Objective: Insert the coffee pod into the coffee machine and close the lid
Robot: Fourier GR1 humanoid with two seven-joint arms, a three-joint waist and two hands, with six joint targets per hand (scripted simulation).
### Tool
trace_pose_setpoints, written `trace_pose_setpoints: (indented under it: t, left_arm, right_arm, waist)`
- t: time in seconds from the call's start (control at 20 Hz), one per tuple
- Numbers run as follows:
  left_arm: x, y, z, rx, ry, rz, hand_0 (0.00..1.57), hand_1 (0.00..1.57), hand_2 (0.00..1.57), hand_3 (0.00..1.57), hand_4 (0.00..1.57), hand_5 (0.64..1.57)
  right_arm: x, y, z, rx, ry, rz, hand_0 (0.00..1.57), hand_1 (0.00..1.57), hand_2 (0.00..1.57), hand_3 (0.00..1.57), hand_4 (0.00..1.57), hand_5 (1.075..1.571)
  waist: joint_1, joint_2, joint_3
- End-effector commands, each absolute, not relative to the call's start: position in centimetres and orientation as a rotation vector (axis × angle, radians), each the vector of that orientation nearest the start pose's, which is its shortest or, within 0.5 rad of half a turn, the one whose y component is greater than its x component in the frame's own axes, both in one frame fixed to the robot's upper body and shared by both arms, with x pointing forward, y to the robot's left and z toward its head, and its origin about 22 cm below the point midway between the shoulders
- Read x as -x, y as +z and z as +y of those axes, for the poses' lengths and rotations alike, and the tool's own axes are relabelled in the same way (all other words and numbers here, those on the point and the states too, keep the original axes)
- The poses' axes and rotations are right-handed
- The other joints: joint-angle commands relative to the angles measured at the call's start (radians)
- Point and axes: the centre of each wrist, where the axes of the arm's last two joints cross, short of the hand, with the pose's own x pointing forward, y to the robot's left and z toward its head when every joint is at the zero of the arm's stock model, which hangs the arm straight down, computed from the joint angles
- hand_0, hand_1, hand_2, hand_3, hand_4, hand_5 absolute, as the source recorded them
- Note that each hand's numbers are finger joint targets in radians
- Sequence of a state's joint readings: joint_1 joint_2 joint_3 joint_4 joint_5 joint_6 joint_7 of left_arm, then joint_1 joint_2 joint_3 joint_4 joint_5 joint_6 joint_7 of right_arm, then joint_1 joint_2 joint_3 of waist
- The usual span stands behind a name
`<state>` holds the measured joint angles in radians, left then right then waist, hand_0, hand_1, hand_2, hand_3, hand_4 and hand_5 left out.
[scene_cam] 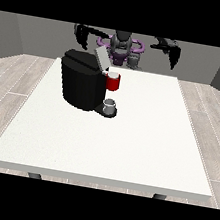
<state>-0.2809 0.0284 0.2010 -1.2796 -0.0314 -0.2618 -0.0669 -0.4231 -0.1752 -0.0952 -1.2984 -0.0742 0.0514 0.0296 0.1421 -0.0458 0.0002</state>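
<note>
White table (125, 150) bears the machine (81, 84), lid (101, 57) raised, upper left; both hands, left-side (83, 32) and right-side (171, 50), hang back, finger states untellable, so a reach might knock the lid.

I stand behind the table (126, 145), both arms raised above its far edge. My hand at the view's left (84, 34) hangs over the far left part, and the coffee machine (81, 82) sits on the table below it and nearer the camera. The lid (101, 57) tilts up at the machine's top, just right of that hand. A red thing at the machine (113, 82) sits on its right side, with a grey thing (110, 106) on the base below it. My hand at the view's right (171, 50) is well apart, right of all these.
</note>
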Motion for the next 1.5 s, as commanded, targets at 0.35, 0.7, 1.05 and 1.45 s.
trace_pose_setpoints:
  t: [0.35,0.7,1.05,1.45]
  left_arm:
    - [-30.0,1.7,25.7,0.09,-0.114,-1.658,0.0,0.0,0.0,0.0,0.0,1.571]
    - [-30.3,2.0,29.7,0.018,-0.104,-1.678,0.0,0.0,0.0,0.0,0.0,1.571]
    - [-30.5,2.1,26.6,0.055,-0.116,-1.691,0.0,0.0,0.0,0.0,0.0,1.571]
    - [-29.2,1.0,26.2,0.056,-0.145,-1.709,0.0,0.0,0.0,0.0,0.14,1.571]
  right_arm:
    - [-36.0,4.9,-22.1,-0.002,0.23,-1.673,0.0,0.0,0.0,0.0,0.0,1.571]
    - [-37.3,6.9,-21.8,-0.047,0.27,-1.69,0.0,0.0,0.0,0.0,0.0,1.571]
    - [-38.8,7.2,-21.9,-0.038,0.273,-1.71,0.0,0.0,0.0,0.0,0.0,1.571]
    - [-40.1,9.3,-20.2,0.012,0.294,-1.721,0.0,0.0,0.0,0.0,0.0,1.571]
  waist:
    - [-0.02,0.063,-0.0001]
    - [-0.064,0.091,-0.0003]
    - [-0.033,0.132,-0.0001]
    - [0.009,0.123,-0.0003]
